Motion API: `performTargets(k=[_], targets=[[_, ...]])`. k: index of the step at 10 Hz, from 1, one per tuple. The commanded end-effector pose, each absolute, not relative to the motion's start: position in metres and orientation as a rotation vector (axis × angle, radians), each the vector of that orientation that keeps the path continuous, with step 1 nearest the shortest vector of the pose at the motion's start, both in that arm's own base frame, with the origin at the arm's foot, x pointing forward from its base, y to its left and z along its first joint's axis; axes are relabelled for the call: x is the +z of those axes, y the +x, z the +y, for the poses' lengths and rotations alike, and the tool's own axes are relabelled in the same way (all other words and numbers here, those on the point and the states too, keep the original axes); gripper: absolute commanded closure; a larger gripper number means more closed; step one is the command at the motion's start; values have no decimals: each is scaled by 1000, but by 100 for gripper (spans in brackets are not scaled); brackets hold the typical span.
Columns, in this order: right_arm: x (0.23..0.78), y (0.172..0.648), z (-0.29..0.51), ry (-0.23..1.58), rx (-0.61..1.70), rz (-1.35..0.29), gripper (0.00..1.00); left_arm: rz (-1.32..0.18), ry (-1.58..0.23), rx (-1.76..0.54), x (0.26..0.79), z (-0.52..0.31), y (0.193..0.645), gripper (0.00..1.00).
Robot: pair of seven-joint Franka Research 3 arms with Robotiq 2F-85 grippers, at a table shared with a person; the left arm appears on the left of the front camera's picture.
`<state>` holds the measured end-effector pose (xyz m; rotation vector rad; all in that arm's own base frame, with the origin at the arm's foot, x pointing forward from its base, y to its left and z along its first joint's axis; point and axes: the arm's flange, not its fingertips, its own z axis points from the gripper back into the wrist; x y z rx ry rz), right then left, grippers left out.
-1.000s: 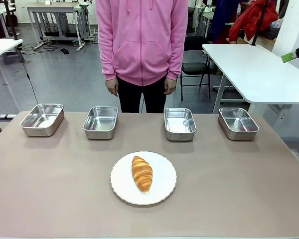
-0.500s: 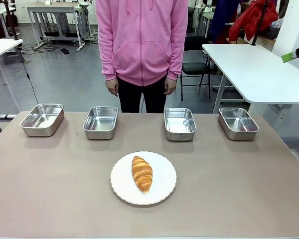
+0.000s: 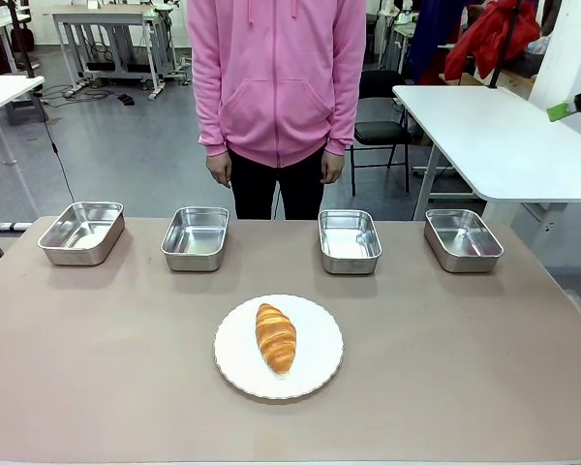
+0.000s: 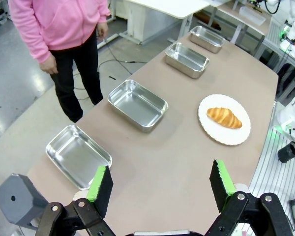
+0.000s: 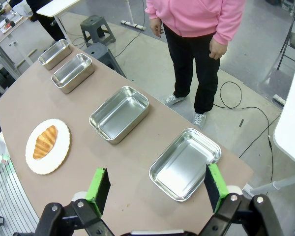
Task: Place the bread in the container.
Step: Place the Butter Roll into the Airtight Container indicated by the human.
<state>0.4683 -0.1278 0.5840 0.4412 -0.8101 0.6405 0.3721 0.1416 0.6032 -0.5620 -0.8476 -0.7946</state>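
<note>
A: Where's the bread point(image 3: 276, 337) lying?
B: Golden-brown, ridged, glossy, it's sitting on the white plate point(image 3: 320, 341), middle of the table point(image 3: 465, 368), short of four steel trays point(image 3: 194, 260).
A: And the grippers?
B: Wrist views are showing left gripper point(image 4: 161, 184) and right gripper point(image 5: 156, 188) hanging high, jaws apart, empty.

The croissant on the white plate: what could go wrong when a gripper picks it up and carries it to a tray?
1. The croissant is glossy and tapered; the left gripper or the right gripper, both open now, may crush it or let it slip.
2. It lies loose on the plate, which might slide under a push.
3. The four trays look alike, so it may land in the wrong one.
</note>
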Motion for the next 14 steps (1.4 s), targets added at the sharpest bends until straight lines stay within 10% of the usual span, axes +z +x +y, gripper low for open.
performTargets(k=[1, 14], targets=[[585, 468, -127, 446, 642, -818, 0, -850, -572, -798, 604, 143, 371, 0], [585, 468, -127, 446, 642, -818, 0, -850, -572, -798, 604, 143, 371, 0]])
